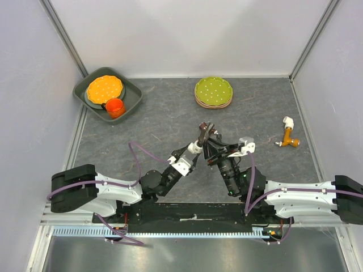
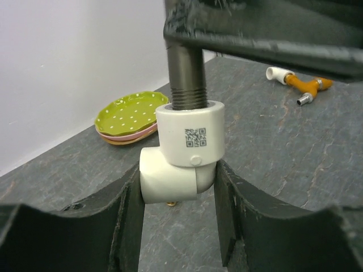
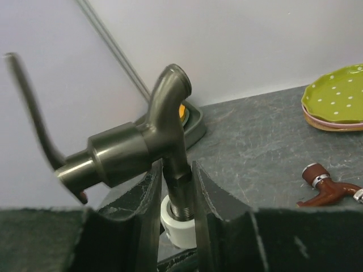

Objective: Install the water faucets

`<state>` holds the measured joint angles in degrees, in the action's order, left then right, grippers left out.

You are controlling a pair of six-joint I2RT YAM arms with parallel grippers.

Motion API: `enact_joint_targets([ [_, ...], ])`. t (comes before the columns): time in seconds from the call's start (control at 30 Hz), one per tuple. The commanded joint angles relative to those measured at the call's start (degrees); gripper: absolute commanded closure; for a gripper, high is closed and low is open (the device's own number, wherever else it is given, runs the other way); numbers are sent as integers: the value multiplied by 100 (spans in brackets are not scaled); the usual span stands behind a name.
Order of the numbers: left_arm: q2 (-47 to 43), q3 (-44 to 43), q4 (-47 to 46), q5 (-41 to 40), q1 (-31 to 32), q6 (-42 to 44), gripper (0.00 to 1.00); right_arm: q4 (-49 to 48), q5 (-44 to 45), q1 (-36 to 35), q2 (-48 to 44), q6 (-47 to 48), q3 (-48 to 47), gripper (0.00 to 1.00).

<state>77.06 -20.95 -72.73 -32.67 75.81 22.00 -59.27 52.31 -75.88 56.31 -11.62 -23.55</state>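
My left gripper [image 2: 178,184] is shut on the white elbow fitting [image 2: 182,148] and holds it above the mat. My right gripper [image 3: 177,178] is shut on the stem of the dark grey bent tap [image 3: 156,139]. The tap's threaded end [image 2: 187,93] sits in the elbow's top opening [image 3: 180,225]. In the top view both grippers meet at mid-table, left gripper [image 1: 196,148] and right gripper [image 1: 210,145], with the grey tap [image 1: 203,131] sticking up between them. A reddish-brown tap [image 3: 324,190] lies on the mat nearby. An orange-brown tap joined to a white elbow [image 1: 290,136] lies at the right.
Stacked green dotted plates [image 1: 213,92] sit at the back centre. A dark tray [image 1: 131,93] at the back left holds an orange dotted plate [image 1: 104,88] and an orange cup [image 1: 114,106]. White walls enclose the grey mat [image 1: 164,119].
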Motion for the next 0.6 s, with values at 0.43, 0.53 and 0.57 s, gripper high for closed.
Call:
enact_joint_targets([
  [0.43, -577, 706, -1921, 1860, -743, -1460, 98, 1136, -1100, -217, 55, -148, -238, 59],
  [0.53, -639, 776, -1903, 1957, -866, -1663, 98, 1242, -1145, -208, -32, -165, -238, 57],
  [0.57, -665, 794, -1912, 1974, -910, -1681, 98, 1268, -1153, -208, -50, -165, -229, 56],
])
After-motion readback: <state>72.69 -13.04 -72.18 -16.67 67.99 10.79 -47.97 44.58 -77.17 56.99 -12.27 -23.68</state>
